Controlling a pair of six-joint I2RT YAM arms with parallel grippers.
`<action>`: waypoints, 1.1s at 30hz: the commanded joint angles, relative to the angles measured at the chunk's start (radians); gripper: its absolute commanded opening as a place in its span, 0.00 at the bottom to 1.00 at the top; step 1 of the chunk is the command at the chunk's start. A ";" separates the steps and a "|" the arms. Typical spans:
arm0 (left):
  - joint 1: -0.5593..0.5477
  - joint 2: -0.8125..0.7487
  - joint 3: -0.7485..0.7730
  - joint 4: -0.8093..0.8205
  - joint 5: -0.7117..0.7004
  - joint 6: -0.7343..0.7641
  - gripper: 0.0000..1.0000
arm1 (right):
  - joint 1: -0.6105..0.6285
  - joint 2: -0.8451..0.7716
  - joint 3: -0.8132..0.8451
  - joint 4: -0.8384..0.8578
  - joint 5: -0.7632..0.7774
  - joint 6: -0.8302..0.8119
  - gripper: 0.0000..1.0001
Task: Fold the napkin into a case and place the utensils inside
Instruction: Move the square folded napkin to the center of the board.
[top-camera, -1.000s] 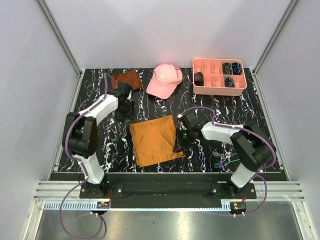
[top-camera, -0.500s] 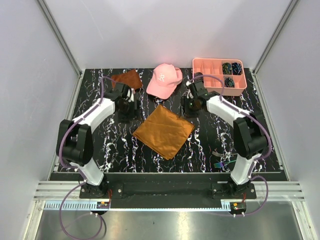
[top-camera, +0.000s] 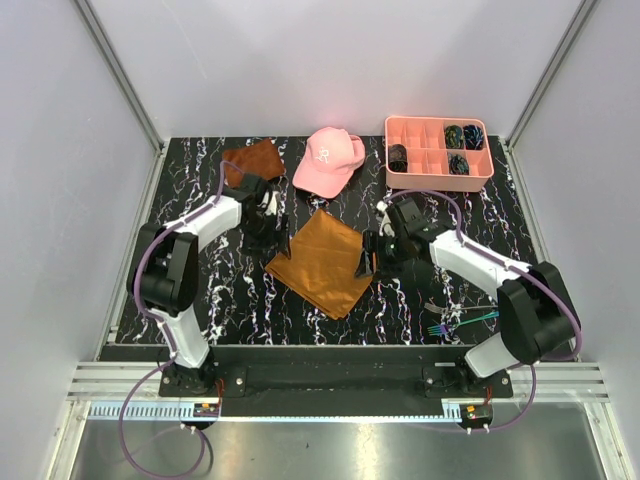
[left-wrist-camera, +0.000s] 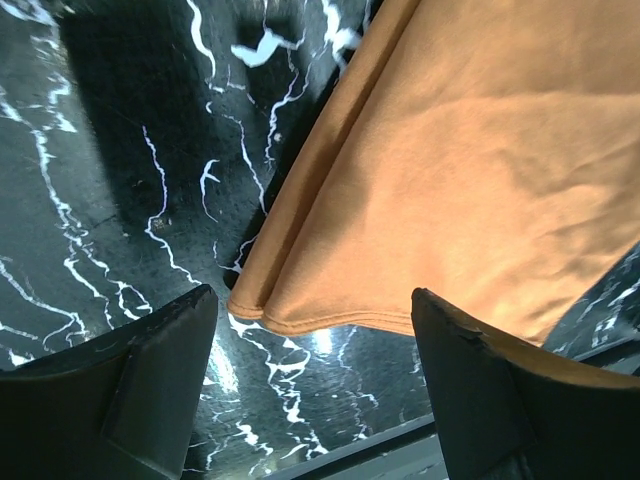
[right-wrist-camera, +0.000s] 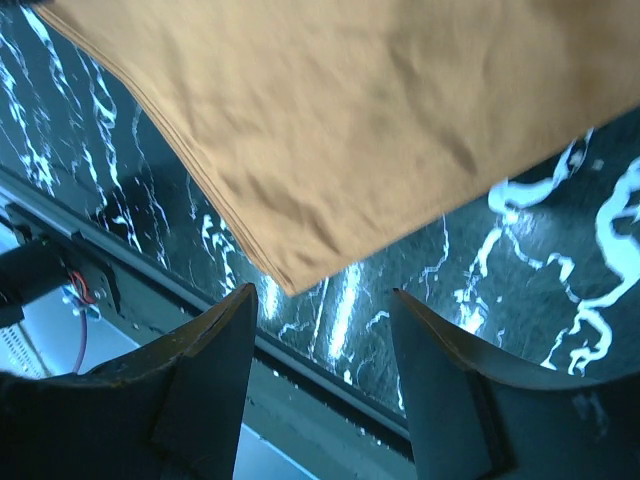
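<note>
The napkin (top-camera: 325, 262) looks soft and limp; pinch its layered corner edges. Your left gripper (left-wrist-camera: 312, 325) and right gripper (right-wrist-camera: 322, 315) stand open, empty.

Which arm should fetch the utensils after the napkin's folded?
Right, probably. The utensils lie at the table's near right, beside the right arm's base. The right end effector hovers open at the napkin's right corner; the left end effector sits across the cloth, farther away.

Blk marble tbl (top-camera: 240, 300) w/ napkin (top-camera: 325, 262) centre, rust cloth (top-camera: 252, 160), pink cap (top-camera: 328, 160), tray (top-camera: 438, 180), utensils (top-camera: 445, 326).
</note>
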 joint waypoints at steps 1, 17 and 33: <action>0.021 0.037 -0.014 -0.023 0.043 0.065 0.80 | 0.010 -0.063 -0.042 0.054 -0.044 0.034 0.64; 0.114 0.071 -0.071 0.057 0.190 0.064 0.52 | 0.050 -0.019 -0.112 0.189 -0.069 0.123 0.59; 0.103 -0.149 -0.440 0.323 0.238 -0.220 0.00 | -0.083 0.108 0.029 0.076 0.112 0.036 0.56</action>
